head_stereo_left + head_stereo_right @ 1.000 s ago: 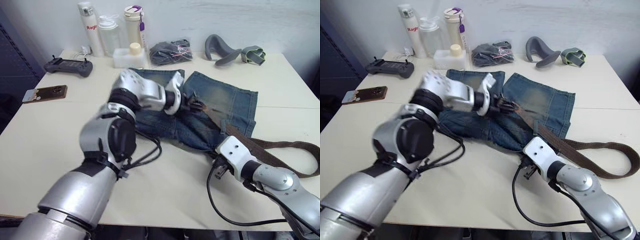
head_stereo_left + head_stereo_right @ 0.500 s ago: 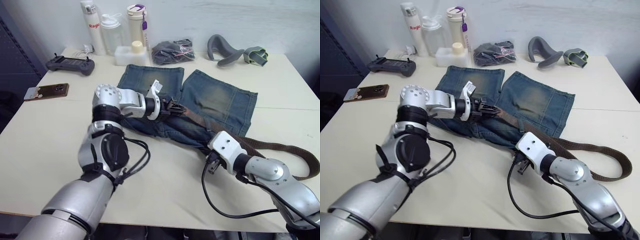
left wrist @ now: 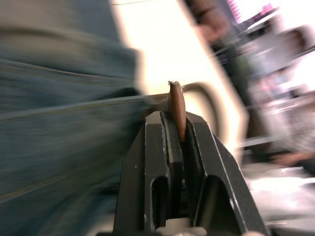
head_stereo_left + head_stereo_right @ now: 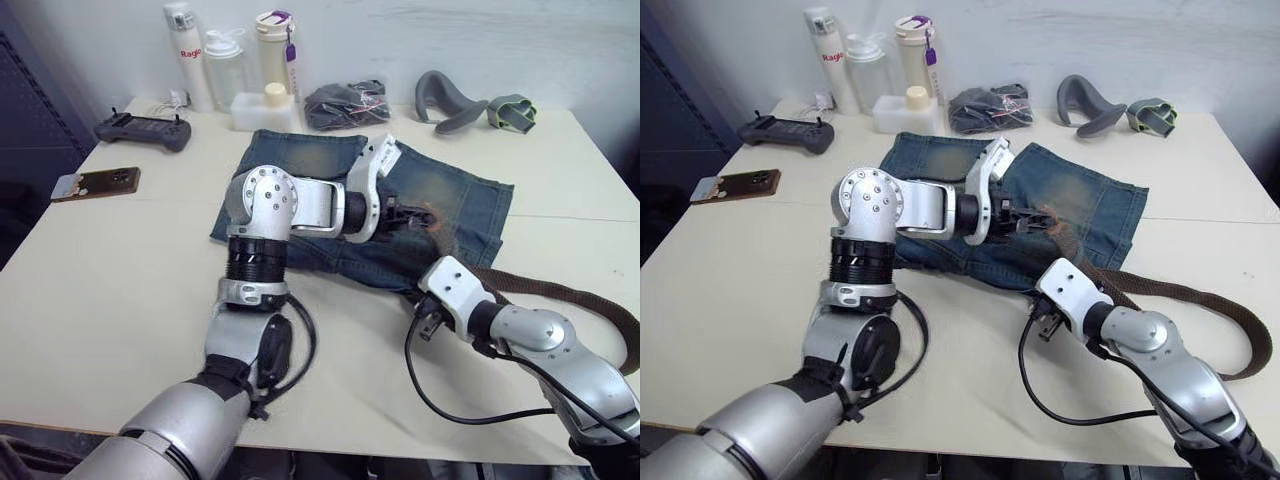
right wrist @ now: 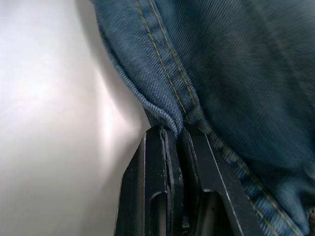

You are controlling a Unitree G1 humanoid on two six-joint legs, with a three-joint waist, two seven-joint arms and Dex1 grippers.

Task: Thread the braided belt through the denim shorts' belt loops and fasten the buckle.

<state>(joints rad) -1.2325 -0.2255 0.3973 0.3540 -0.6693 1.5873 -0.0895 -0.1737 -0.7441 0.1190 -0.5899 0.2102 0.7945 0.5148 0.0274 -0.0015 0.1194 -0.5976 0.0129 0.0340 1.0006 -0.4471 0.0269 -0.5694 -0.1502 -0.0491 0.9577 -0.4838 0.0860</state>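
Observation:
The denim shorts (image 4: 465, 190) lie flat mid-table, waistband toward me. My left gripper (image 4: 408, 213) hovers just over the right leg, shut on the brown tip of the braided belt (image 3: 177, 105). From there the belt (image 4: 560, 296) trails down and right across the table to a bend at the right edge. My right gripper (image 5: 172, 132) sits at the shorts' near edge, shut on a fold of the stitched waistband (image 5: 165, 110). The buckle is out of view. The belt loops are hidden behind my arms.
Bottles (image 4: 185, 55) and a white container (image 4: 262, 108) line the back left. A dark bundle in a clear bag (image 4: 345, 102) and a grey curved object (image 4: 450, 98) sit behind the shorts. A controller (image 4: 140, 130) and a phone (image 4: 95, 183) lie at the left.
My left gripper has swung back to the right over the shorts with the belt tip still in it. The right gripper keeps its hold at the waistband.

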